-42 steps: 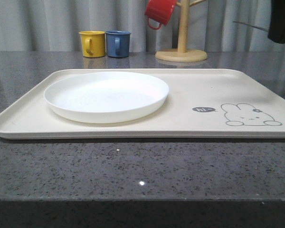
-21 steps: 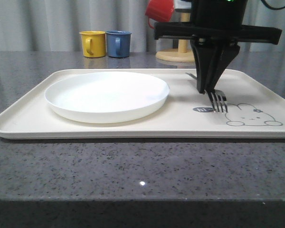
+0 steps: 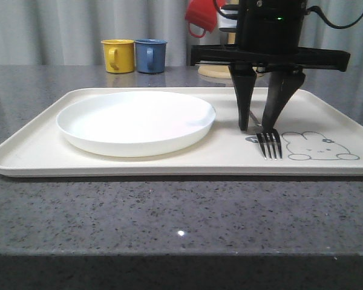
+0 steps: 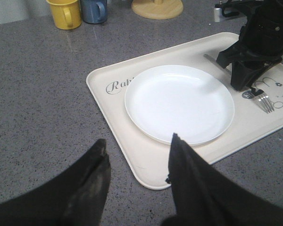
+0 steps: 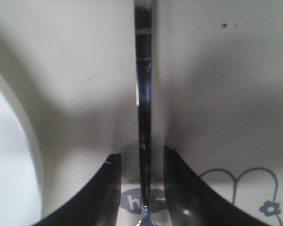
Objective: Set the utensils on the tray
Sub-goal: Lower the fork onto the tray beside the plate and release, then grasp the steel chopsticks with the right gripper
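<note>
And there it goes: the right gripper [image 3: 256,128] has spread its fingers since half a second ago, when they were pinched on the fork [image 3: 269,144], and the fork now lies flat on the tray [image 3: 42,145], its tines toward the tray's near rim, just beside the grey rabbit drawing [image 3: 319,147] and partly over the small dark speech bubble [image 5: 141,203]; a second ago this part of the tray was bare. In the right wrist view the slim shiny handle [image 5: 144,94] runs straight between the two dark fingertips [image 5: 177,188] with a gap on either side, so nothing is held. The round white plate [image 3: 136,121] sits on the tray to the left of the fork, well apart from it, smooth and glossy. The right arm's black body hangs over the tray's far right part, hiding some of the wooden mug stand [image 3: 213,70] behind the tray, where a red mug [image 3: 202,15] hangs; a yellow mug [image 3: 118,55] and a blue mug [image 3: 150,55] stand touching beyond the tray's far rim on the speckled grey stone counter [image 3: 169,211]. The left gripper [image 4: 137,165] hovers off the tray's near left corner, fingers parted, empty
</note>
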{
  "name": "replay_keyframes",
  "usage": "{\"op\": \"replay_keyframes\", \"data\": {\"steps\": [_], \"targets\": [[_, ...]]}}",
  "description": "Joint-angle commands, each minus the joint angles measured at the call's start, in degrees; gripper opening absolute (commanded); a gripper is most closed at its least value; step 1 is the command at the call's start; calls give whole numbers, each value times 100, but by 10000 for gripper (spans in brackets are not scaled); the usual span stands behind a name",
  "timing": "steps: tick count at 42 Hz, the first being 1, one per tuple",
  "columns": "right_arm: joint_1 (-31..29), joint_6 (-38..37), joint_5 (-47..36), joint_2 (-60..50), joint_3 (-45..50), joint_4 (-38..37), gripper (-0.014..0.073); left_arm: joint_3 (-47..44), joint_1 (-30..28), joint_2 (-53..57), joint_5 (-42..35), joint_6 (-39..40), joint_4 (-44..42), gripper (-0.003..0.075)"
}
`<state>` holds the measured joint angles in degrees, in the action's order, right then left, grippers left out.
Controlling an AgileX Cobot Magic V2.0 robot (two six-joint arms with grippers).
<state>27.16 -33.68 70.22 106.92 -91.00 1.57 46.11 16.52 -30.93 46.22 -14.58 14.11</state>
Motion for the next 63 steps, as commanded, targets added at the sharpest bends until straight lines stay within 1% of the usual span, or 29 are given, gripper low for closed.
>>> {"op": "replay_keyframes", "data": {"steps": [1, 7, 8, 14, 18, 20, 30, 36, 44, 53, 63], "targets": [[-4, 227, 281, -327, -169, -204, 301, 154, 46, -25, -416, 3, 86, 295], [-23, 749, 300, -585, -169, -335, 301, 154, 46, -25, -416, 3, 86, 295], [-31, 968, 302, -704, -169, -326, 301, 154, 46, -25, -416, 3, 86, 295], [-206, 1537, 352, -1294, -169, -339, 301, 154, 46, -25, -416, 3, 86, 295], [-581, 1990, 557, -1661, -169, -361, 301, 154, 46, -25, -416, 3, 86, 295], [-876, 2301, 696, -1799, -159, -370, 301, 154, 46, -25, -416, 3, 86, 295], [-2368, 3368, 677, -2151, 465, -380, 301, 154, 46, -25, -416, 3, 86, 295], [-2988, 3952, 389, -2068, 1042, -380, 301, 154, 46, -25, -416, 3, 86, 295], [-3310, 4145, -57, -1845, 1539, -446, 301, 154, 46, -25, -416, 3, 86, 295], [-3316, 4169, -362, -1521, 1574, -524, 301, 154, 46, -25, -416, 3, 86, 295], [-3316, 4169, -380, -1274, 1569, -520, 301, 154, 46, -25, -416, 3, 86, 295]]}}
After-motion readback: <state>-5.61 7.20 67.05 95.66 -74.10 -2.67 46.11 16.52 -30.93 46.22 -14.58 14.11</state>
